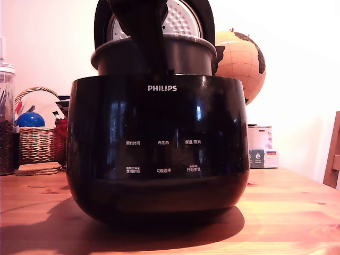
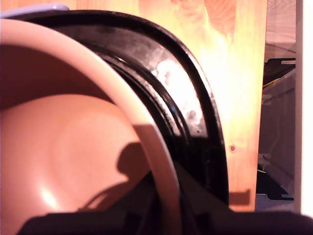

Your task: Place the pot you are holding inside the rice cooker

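The rice cooker is a large glossy black PHILIPS body standing on the wooden table. Its lid is open behind, showing a dimpled silver plate. The dark round pot stands upright in the cooker's mouth, its upper part and flared rim still above the cooker's top edge. My gripper comes down from above and is shut on the pot's rim. In the wrist view the pot's inside looks coppery, my gripper straddles its rim, and the cooker's black rim curves around it.
At the exterior view's left stand a glass jar, a wicker basket with a blue ball, and cork coasters. At its right are a globe, a white box and a wooden chair part.
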Tool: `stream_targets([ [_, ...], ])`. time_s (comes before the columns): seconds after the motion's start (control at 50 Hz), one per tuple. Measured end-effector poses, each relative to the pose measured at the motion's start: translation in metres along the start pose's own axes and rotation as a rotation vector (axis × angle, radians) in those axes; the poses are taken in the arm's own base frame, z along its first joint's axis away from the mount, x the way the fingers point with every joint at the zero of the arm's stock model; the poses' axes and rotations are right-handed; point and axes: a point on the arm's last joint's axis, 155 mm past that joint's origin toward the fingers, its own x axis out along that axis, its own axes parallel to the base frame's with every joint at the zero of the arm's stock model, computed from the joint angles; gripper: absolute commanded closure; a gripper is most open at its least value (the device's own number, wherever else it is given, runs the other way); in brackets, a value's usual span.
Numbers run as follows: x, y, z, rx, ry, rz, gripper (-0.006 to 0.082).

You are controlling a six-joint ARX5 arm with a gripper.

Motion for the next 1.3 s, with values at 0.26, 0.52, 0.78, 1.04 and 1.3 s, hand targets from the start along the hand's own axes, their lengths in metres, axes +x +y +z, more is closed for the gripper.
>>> stream_targets([
  [0.26, -0.001, 0.0, 0.0, 0.001, 0.0, -0.001, 0.0627],
  [0.52, -0.042, 0.007, 0.017, -0.04, -0.046, 0.039, 0.0614],
  [0.78, -0.092, 0.015, 0.04, -0.092, -0.144, 0.107, 0.0749],
  [1.04, -0.125, 0.055, 0.03, -0.308, -0.177, 0.255, 0.0787],
  [1.3, -0.147, 0.126, -0.047, -0.618, -0.11, 0.427, 0.0786],
])
